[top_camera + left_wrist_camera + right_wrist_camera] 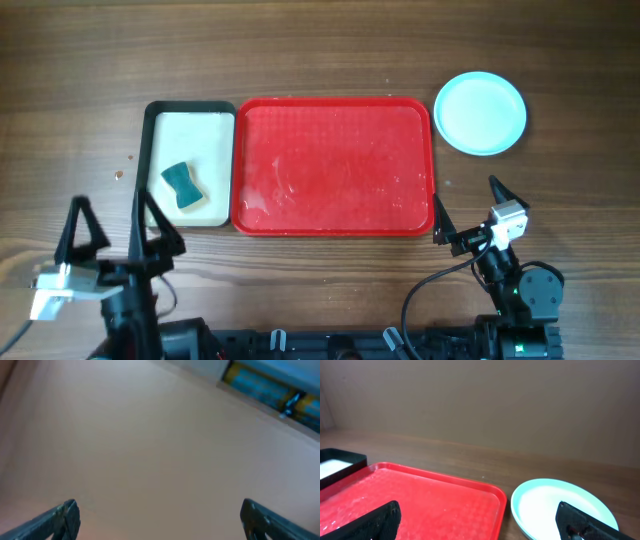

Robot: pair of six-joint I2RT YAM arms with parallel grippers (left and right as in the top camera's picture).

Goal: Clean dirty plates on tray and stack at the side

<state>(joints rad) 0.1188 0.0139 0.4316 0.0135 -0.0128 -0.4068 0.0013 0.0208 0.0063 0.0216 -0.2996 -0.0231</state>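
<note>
The red tray (333,120) lies mid-table with nothing on it, only faint wet streaks. A round pale aqua plate (480,112) rests on the wood just beyond the tray's far right corner; whether others lie under it I cannot tell. In the right wrist view the plate (545,505) and the tray (430,495) sit ahead of my fingers. My right gripper (464,192) hovers open near the tray's near right corner, holding nothing. My left gripper (110,200) stands open at the near left, also with nothing in it. The left wrist view is mostly a blurred beige surface between wide-apart fingers (65,516).
A smaller black-rimmed tray (150,140) with a cream inside adjoins the red tray's left side and holds a teal sponge (182,186). Its corner (342,457) shows in the right wrist view. Bare wooden table surrounds everything.
</note>
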